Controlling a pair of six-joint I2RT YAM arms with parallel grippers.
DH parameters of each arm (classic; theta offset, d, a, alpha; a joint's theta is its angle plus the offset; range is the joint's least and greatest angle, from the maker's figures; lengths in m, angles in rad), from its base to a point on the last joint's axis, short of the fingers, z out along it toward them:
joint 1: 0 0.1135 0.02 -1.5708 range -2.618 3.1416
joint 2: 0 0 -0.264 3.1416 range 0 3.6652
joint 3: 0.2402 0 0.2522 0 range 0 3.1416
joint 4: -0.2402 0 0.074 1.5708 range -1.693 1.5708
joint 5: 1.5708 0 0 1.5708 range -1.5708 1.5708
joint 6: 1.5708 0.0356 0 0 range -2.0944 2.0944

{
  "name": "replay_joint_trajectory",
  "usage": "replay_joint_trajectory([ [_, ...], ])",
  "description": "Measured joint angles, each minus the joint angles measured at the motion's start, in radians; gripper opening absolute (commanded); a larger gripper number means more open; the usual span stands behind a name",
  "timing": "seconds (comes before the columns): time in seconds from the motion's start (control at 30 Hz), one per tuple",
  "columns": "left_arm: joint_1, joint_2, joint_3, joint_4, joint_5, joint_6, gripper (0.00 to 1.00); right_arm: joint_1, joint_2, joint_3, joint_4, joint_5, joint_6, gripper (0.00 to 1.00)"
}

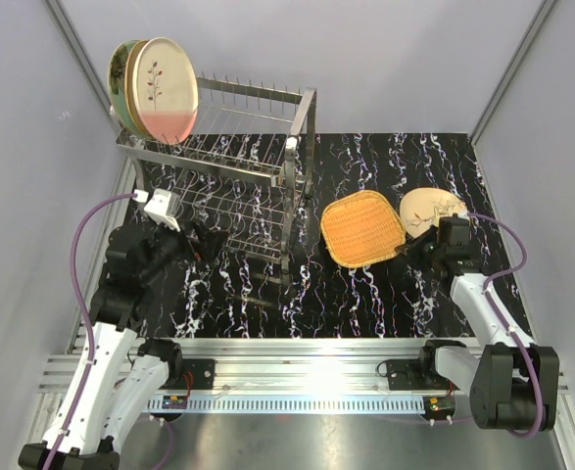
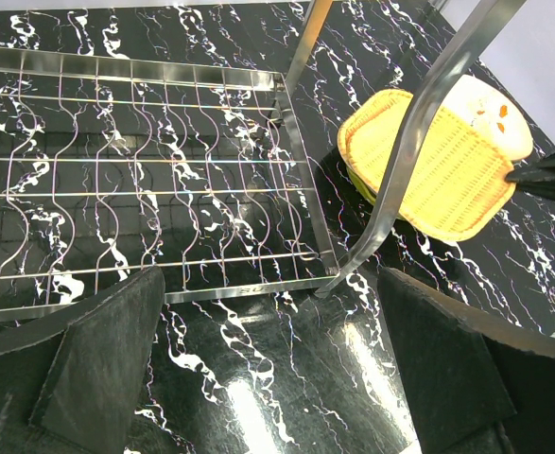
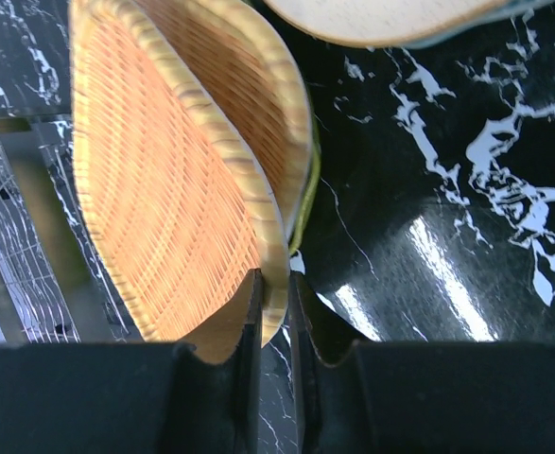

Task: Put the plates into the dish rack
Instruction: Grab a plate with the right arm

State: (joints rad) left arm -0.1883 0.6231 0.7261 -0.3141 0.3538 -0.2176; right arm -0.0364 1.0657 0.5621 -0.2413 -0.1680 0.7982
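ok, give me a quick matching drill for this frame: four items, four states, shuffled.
Items
1. wicker plate
2. pink-cream plate
3. beige plate
4. left pincer

States
A. open, holding nothing
B. upright at the left end of the dish rack top tier
C. rim clamped in the right pincer
D. lying just right of the wicker one, ungripped

Pairs: 1-C, 2-B, 3-D, 4-A
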Motion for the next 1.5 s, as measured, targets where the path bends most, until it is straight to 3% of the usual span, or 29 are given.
replay_joint_trajectory([
  [0.2,0.000,0.000,0.000,0.000,0.000,0.000,0.99,0.000,-0.013,-0.026,-0.022,0.002,0.031,0.13],
  [0.43,0.000,0.000,0.000,0.000,0.000,0.000,0.99,0.000,-0.017,-0.026,-0.019,-0.004,0.038,0.39],
  [0.63,0.000,0.000,0.000,0.000,0.000,0.000,0.99,0.001,0.000,-0.026,0.005,-0.018,0.052,0.45],
  [0.87,0.000,0.000,0.000,0.000,0.000,0.000,0.99,0.001,0.003,-0.027,0.012,-0.035,0.062,0.63],
  [1.23,0.000,0.000,0.000,0.000,0.001,0.000,0.99,0.001,0.061,-0.104,0.114,-0.071,0.096,0.57],
  [1.5,0.000,0.000,0.000,0.000,0.000,0.000,0.99,0.003,0.079,-0.103,0.172,-0.090,0.124,0.28],
])
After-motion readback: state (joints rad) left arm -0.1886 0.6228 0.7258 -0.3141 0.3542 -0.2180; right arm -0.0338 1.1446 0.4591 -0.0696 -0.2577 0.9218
